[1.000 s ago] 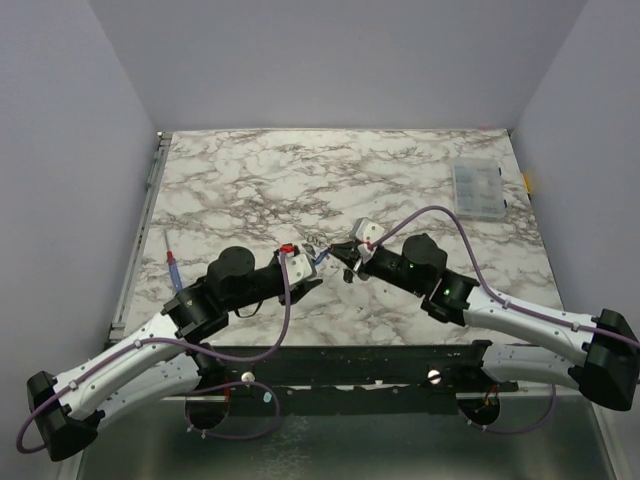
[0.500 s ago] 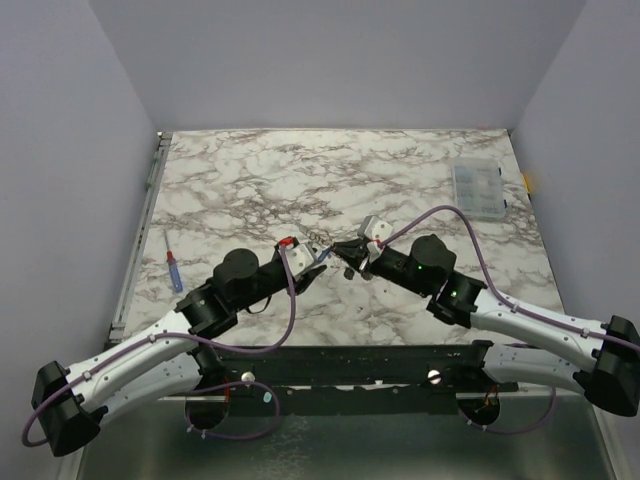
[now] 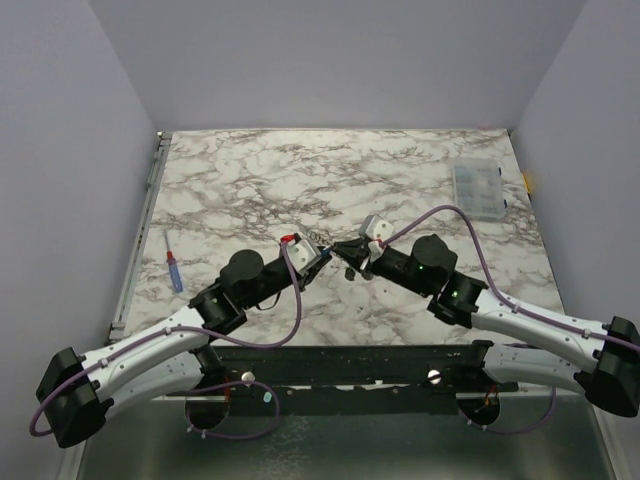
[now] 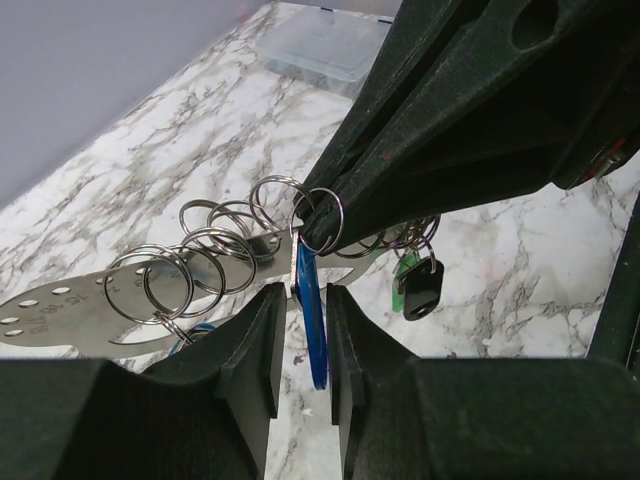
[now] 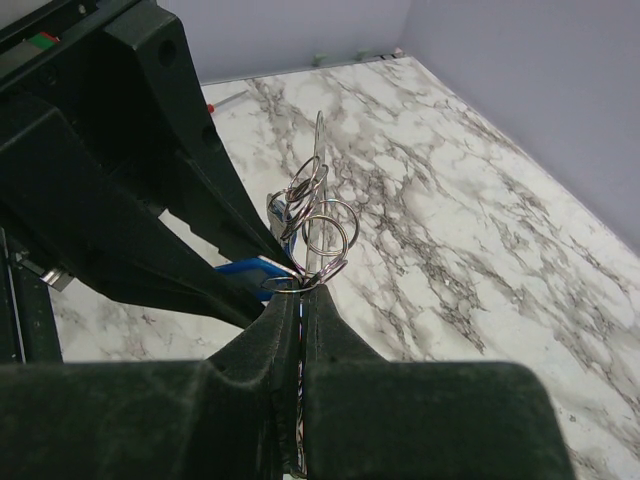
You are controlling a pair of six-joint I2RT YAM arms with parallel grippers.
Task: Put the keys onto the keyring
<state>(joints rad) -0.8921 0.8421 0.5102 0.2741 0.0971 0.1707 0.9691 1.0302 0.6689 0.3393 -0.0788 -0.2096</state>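
Left wrist | left tool [image 4: 303, 300] narrowly straddles blue key [image 4: 312, 335], grip unclear; right tool [image 4: 326, 205] pinches keyring [image 4: 215, 262]

A robotics laboratory test cell is indicated. A desk [image 3: 420, 165] with a marble-pattern surface is enclosed at 9, 12 and 3 o'clock by plain, pale lavender walls [image 3: 330, 60]. Two white-and-black robot arms, the left arm [image 3: 150, 355] and the right arm [image 3: 530, 325], are bolted to a black rail [image 3: 380, 358] at 6 o'clock. Purple cables [image 3: 440, 209] are routed along them. A clear compartment box [image 3: 478, 188] is placed at 2 o'clock and a small screwdriver [image 3: 174, 270] at 9 o'clock.
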